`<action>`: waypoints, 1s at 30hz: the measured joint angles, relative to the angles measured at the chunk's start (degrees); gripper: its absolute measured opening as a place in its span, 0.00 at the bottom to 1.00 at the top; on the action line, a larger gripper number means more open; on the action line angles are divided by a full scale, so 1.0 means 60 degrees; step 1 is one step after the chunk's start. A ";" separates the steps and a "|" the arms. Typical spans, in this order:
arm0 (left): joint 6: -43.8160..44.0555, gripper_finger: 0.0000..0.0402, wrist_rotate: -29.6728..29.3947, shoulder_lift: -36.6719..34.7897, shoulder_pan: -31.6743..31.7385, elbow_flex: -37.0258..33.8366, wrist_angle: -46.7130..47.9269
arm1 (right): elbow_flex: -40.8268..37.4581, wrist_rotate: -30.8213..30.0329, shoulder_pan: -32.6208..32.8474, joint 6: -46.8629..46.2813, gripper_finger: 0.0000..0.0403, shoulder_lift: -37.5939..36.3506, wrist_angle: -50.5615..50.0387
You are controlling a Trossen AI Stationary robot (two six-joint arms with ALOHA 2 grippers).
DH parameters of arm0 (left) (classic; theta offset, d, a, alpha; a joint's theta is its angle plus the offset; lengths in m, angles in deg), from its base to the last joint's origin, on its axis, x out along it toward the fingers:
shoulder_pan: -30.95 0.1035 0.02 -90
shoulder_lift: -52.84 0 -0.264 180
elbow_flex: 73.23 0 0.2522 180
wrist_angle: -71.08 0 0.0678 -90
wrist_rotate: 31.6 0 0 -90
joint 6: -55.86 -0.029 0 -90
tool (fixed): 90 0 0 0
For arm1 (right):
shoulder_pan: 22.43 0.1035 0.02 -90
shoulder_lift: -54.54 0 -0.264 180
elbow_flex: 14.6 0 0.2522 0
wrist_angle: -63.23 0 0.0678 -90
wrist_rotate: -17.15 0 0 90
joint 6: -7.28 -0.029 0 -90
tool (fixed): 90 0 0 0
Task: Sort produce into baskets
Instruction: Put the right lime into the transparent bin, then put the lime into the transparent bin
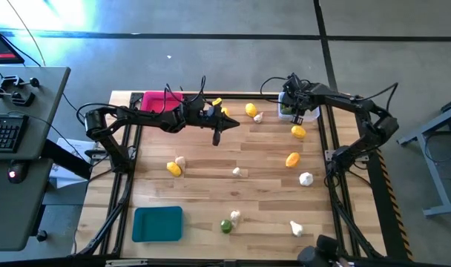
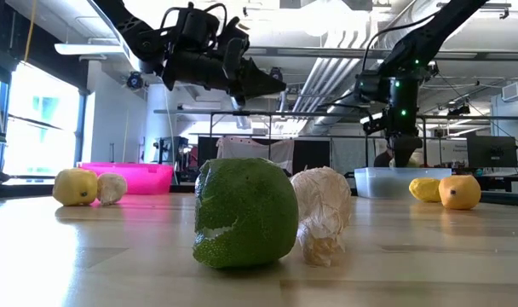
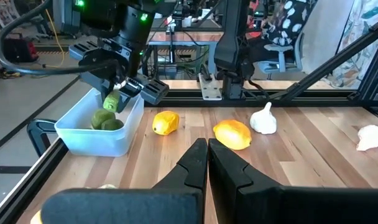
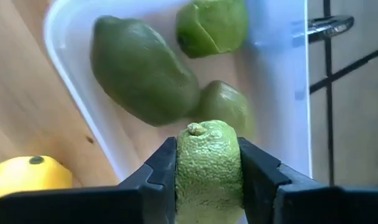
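Observation:
My right gripper (image 1: 297, 113) is shut on a green lime (image 4: 209, 167) just above the clear-whitish basket (image 1: 288, 104) at the table's far right. That basket (image 4: 279, 68) holds three green pieces (image 4: 142, 68). My left gripper (image 1: 216, 138) is shut and empty, raised over the table's far middle, right of the pink basket (image 1: 162, 100). It also shows in its own wrist view (image 3: 207, 163). The teal basket (image 1: 157, 224) stands near the front left. Lemons (image 1: 298, 132), garlic bulbs (image 1: 305, 178) and one lime (image 1: 225, 226) lie loose on the table. My right gripper pinches the lime between its two fingers, on two opposite sides (image 4: 181, 171). The fingers point down from above. The lime is lifted clear, just above the clear basket's rim, as the left wrist view (image 3: 111, 101) shows.
Loose lemons lie at the far middle (image 1: 251, 110), right (image 1: 292, 159) and left (image 1: 173, 168). Garlic bulbs lie at the middle (image 1: 236, 172) and the front (image 1: 296, 228). Black frame rails (image 1: 328, 141) run along the table's sides. A desk with a keyboard (image 1: 7, 130) stands left.

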 joint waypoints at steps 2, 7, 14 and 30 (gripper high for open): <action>-0.0048 0.00 0.0000 0.0000 0.0000 0.0000 0.0050 | 0.0000 0.0029 -0.0018 0.0000 0.31 0.0000 -0.0018; -0.0076 0.00 -0.0002 0.0000 0.0000 0.0000 0.0205 | 0.0000 0.0120 -0.0018 0.0000 0.42 0.0000 -0.0211; 0.0019 0.00 -0.0002 0.0000 0.0000 0.0000 0.0266 | 0.0000 0.0126 -0.0018 0.0080 0.47 0.0000 -0.0212; -0.0273 0.00 0.0016 -0.0015 -0.0194 0.0000 0.1053 | 0.0000 0.1047 0.0475 -0.1199 0.12 -0.1315 0.0365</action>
